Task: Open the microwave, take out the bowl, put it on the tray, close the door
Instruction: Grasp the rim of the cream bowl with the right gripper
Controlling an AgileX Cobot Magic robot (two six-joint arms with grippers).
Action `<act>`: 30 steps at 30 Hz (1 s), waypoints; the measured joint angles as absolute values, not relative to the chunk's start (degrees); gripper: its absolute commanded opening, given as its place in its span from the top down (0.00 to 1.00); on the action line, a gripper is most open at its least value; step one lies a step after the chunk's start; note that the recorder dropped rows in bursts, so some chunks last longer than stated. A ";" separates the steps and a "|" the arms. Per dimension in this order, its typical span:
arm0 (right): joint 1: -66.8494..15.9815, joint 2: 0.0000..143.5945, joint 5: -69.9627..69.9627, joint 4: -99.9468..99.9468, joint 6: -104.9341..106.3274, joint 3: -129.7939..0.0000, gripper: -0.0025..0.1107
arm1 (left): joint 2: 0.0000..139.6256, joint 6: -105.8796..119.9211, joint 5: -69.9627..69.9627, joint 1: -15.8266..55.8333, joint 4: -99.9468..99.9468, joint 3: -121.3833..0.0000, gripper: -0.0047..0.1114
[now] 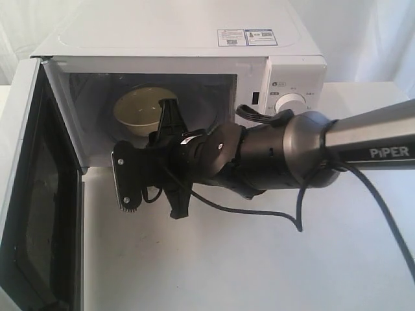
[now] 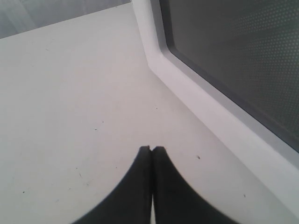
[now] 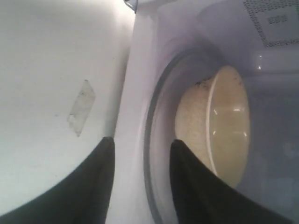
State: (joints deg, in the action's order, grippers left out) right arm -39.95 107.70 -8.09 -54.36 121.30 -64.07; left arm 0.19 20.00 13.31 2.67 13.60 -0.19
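door (image 1: pixel 26 194) swung wide open, leftward | bowl (image 1: pixel 139 111) inside microwave (image 1: pixel 175 39) cavity, upright, mouth up | right gripper (image 3: pixel 140 140) spread apart, at cavity front, pointing toward bowl | left gripper (image 2: pixel 152 148) pinched together above table (image 2: pixel 70 116), beside door

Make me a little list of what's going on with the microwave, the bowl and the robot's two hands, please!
microwave: white, front open
door: wide open
bowl: cream, inside the microwave
right gripper: open, at the opening, facing the bowl, not touching it
left gripper: shut, empty, above the table beside the door
tray: under the bowl
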 measured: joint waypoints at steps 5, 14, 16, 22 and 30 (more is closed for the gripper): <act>-39.97 110.29 -11.46 -51.73 120.34 -67.64 0.57 | 0.19 20.00 13.31 2.67 13.60 -0.19 0.96; -40.52 115.21 -15.07 -49.10 115.69 -72.56 0.51 | 0.19 20.00 13.31 2.67 13.60 -0.19 0.96; -40.52 116.22 -15.84 -48.99 114.85 -73.31 0.51 | 0.19 20.00 13.31 2.67 13.60 -0.19 0.96; -40.56 117.78 -19.30 -46.22 112.20 -73.76 0.51 | 0.19 20.00 13.31 2.67 13.60 -0.19 0.96; -40.56 119.54 -23.06 -40.89 109.75 -73.98 0.51 | 0.19 20.00 13.31 2.67 13.60 -0.19 0.96</act>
